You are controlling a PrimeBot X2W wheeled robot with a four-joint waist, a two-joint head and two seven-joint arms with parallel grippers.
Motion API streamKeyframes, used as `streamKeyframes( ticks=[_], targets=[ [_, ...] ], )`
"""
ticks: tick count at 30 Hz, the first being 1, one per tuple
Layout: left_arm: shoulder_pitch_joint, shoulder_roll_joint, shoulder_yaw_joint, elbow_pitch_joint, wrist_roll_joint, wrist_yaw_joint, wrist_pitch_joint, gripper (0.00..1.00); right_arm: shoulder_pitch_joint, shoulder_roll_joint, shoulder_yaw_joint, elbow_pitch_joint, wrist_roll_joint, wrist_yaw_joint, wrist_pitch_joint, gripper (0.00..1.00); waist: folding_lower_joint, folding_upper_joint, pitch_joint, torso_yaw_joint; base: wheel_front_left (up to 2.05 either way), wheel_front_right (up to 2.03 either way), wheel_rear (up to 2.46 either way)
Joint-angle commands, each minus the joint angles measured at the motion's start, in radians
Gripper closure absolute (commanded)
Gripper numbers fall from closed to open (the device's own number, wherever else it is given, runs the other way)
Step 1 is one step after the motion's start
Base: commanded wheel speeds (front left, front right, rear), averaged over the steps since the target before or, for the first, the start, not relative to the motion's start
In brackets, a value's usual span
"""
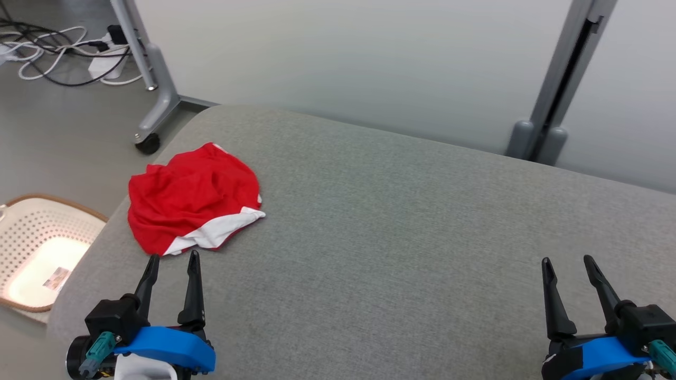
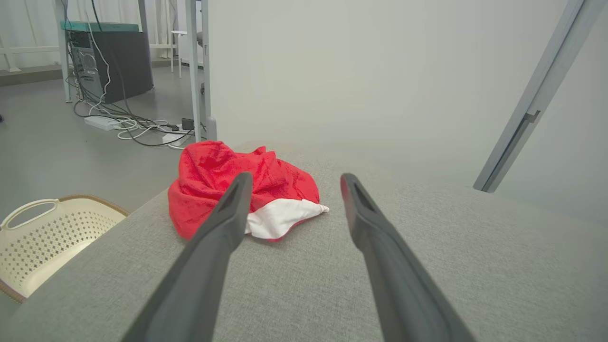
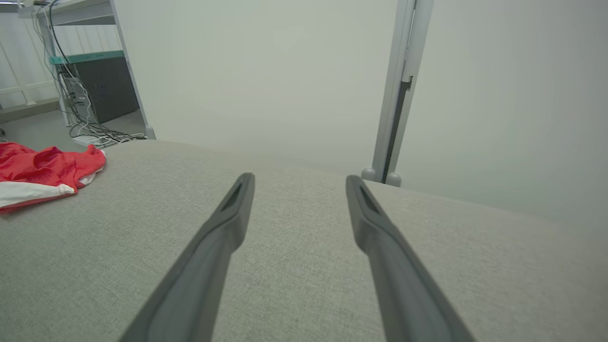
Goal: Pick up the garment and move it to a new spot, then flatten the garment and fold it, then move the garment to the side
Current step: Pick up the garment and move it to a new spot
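Nothing has been lifted yet, so I'd say this is the very start of the job, the pick-up. The garment (image 1: 193, 198) lies in a crumpled red heap on the grey padded table (image 1: 396, 211), at its far left corner, the corner above the pale perforated basket (image 1: 31, 227) standing on the floor off the table's left side. The left gripper (image 1: 173, 256) sits over the table's near left part with its two dark fingers spread wide and nothing between them. Its tips point at the heap and stop just short of the near edge, not touching it. The right gripper (image 1: 567, 259) is over the table's near right part, well apart from the cloth, likewise spread wide and empty. As for how the garment lies, it is too bunched to show a real long axis. The heap looks roughly round, perhaps a little longer along the line from the table's far left corner toward its middle. A white band runs along its near side, facing the robot, and tapers to a tip pointing toward the table's middle. The next move, I'd judge, falls to the left arm: ease forward and down, pinch a thick fold rather than the thin white edge, then carry it to the table's open middle, where there is room to spread it.
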Motion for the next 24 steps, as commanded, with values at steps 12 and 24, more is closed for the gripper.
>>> streamKeyframes(
  ticks=[12, 24],
  targets=[
    [0.013, -0.001, 0.016, -0.006, 0.007, 0.008, -0.004, 0.00, -0.019, -0.001, 0.030, 0.016, -0.001, 0.000, -0.009, 0.00, 0.0000, 0.0000, 0.025, 0.151, 0.00, 0.00, 0.00],
    [0.025, 0.005, 0.043, -0.016, -0.004, 0.017, -0.004, 0.00, -0.010, -0.001, 0.041, 0.015, -0.003, 0.000, -0.003, 0.00, 0.0000, 0.0000, 0.042, 0.143, 0.00, 0.00, 0.00]
  ],
)
